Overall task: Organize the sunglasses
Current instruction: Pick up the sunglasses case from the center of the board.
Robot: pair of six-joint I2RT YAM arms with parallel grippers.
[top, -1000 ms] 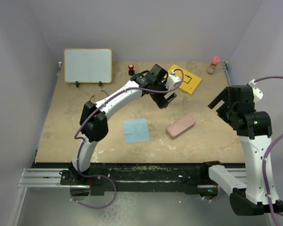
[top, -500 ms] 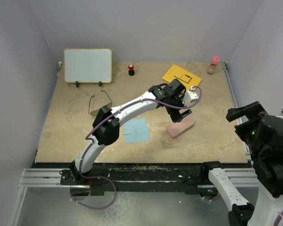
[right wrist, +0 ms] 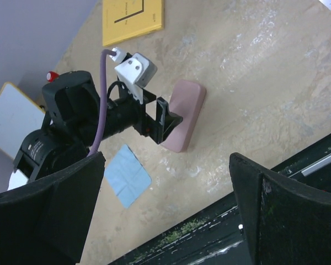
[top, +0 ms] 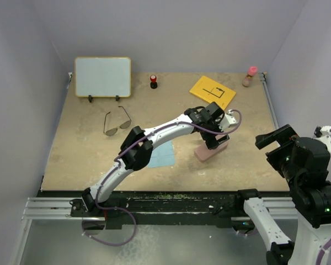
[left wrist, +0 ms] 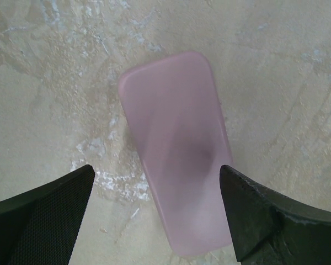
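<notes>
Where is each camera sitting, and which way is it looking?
Top external: high above and behind the arms, looking down on the table; the left arm, the right arm and the sunglasses show.
Left wrist: on the left arm, looking straight down at the pink case; its open left fingers frame the bottom corners.
Right wrist: on the raised right arm, looking down across the table at the left arm; its open right fingers frame the bottom.
Shared: all three see the pink case.
</notes>
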